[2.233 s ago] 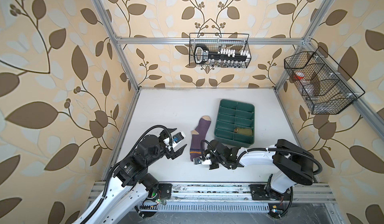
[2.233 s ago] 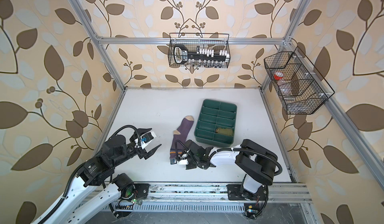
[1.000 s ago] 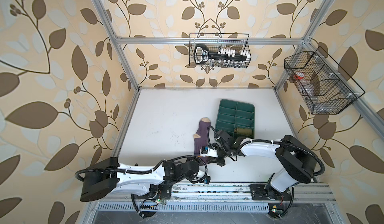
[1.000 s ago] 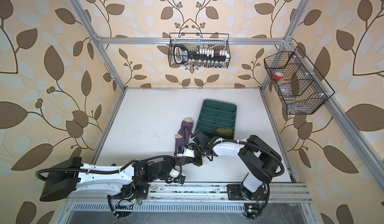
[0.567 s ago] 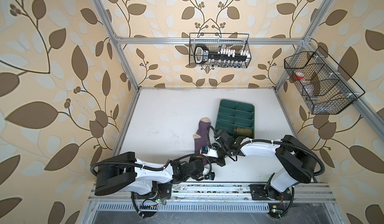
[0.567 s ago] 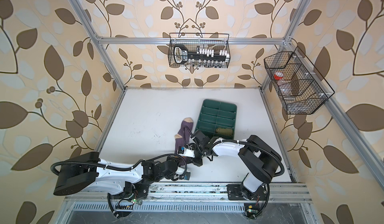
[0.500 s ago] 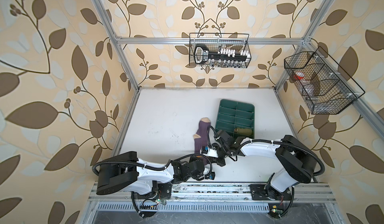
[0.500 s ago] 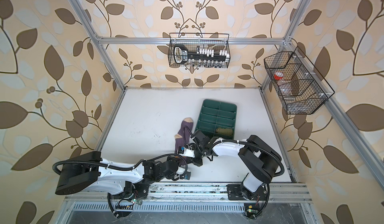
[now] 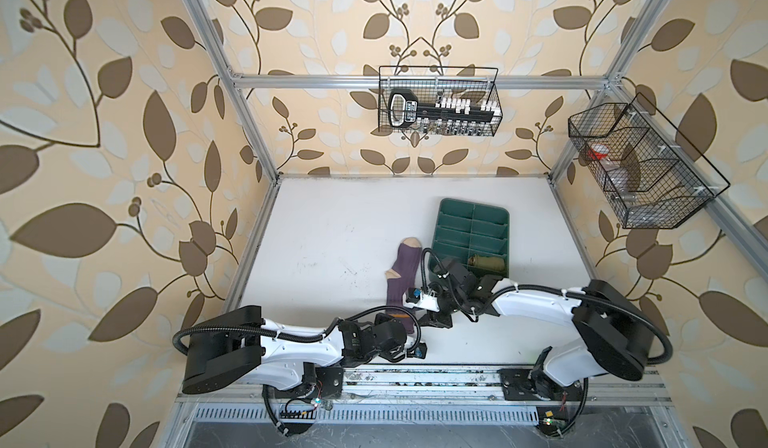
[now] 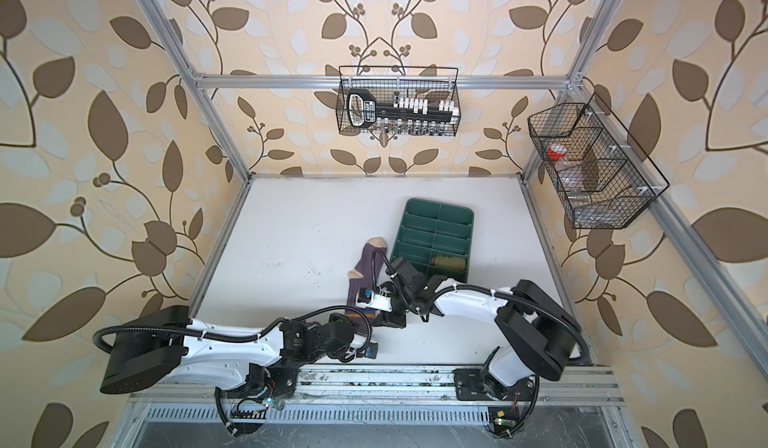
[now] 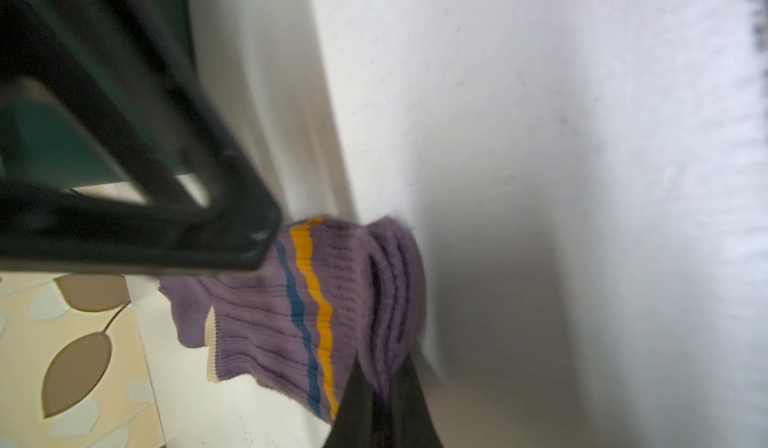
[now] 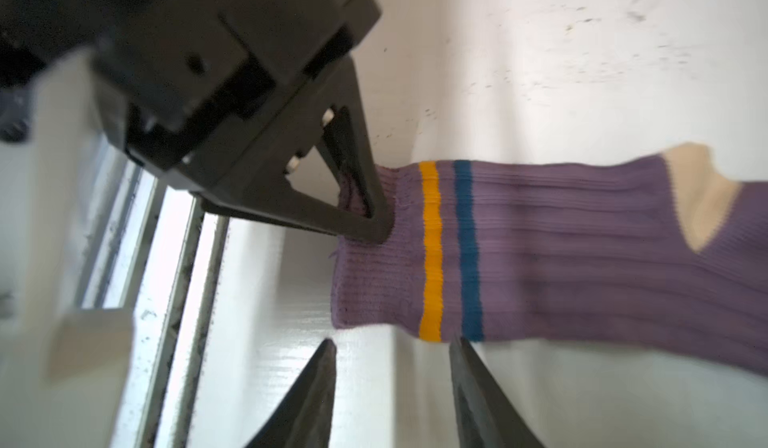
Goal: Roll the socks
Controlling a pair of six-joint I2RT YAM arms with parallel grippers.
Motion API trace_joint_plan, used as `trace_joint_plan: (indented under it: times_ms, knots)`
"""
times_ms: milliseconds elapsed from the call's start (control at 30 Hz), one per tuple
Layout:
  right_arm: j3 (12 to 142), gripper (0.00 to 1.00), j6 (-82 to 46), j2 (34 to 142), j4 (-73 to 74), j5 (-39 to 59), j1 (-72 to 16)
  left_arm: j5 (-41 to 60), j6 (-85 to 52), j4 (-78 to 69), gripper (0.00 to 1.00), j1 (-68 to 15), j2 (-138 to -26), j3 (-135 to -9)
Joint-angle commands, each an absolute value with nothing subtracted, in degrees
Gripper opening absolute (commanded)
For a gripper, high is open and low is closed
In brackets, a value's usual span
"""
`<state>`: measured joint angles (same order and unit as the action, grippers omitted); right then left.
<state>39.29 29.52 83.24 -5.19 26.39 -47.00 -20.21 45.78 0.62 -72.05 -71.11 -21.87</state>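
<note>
- Leaf-print walls [image 9: 104,176] box in a white table [image 9: 332,234]. The work sits at its near edge, by the rail [image 9: 415,373].
- The left gripper [image 12: 374,217] reaches in low from the left. Its jaws are pressed together on one corner of the cuff [image 12: 374,267] of the purple sock [image 9: 401,275], and the fabric bunches where they bite (its own wrist view shows the same pinch).
- The right gripper [image 12: 390,350] is opening and drawing away just beside the cuff's other corner, jaws apart and nothing between them.
- The step in hand looks like getting both grippers onto the cuff so the roll can start.
- To do it well, the right jaws should take both layers of the free corner, level with the left pinch.
- Both wrists should then turn together, so the first fold lands square across the ribs.
- Lift only a little (a dragged sock skews, and a slack first turn loosens the whole roll).
- The purple sock lies flat in both top views, its long axis running near to far. The cuff points at the rail and the beige toe [image 9: 409,242] at the back wall. There is a slight kink at the heel [image 9: 390,274], which juts leftward, so the roll should travel away from the rail.
- Farther right, the green tray [image 9: 457,221] holds the olive sock [image 9: 486,262]. It is already a roll in the near right compartment, lying crosswise.
</note>
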Motion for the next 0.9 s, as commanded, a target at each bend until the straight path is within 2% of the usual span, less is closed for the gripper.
trace_joint_plan:
  times_ms: [0, 100, 200, 367, 567, 867]
  knots:
    - [35.84, 0.54, 28.60, 75.53, 0.36, 19.80, -46.51, -14.71, 38.73, 7.99, 0.00, -72.33, -69.94, -26.82]
    - [33.15, 0.58, 26.05, 65.19, 2.79, 9.66, -45.35, -11.83, 34.18, 11.67, 0.00, -72.33, -71.24, -29.49]
    - [31.52, 0.62, 22.89, 52.75, 4.03, -1.34, -42.80, -13.31, 31.29, 12.81, 0.00, -72.33, -72.31, -31.86]
    - [32.19, 0.70, 21.61, 35.77, 4.09, -11.02, -36.61, -12.68, 26.16, 18.80, 0.00, -72.33, -75.83, -39.50]
    - [36.89, 0.73, 22.10, 28.59, -0.48, -14.04, -32.60, -10.30, 14.74, 24.05, 0.00, -72.33, -81.21, -47.74]
    - [40.27, 0.73, 23.72, 27.60, -9.68, -7.58, -32.43, -8.05, -1.89, 19.58, 0.00, -72.51, -85.41, -44.81]
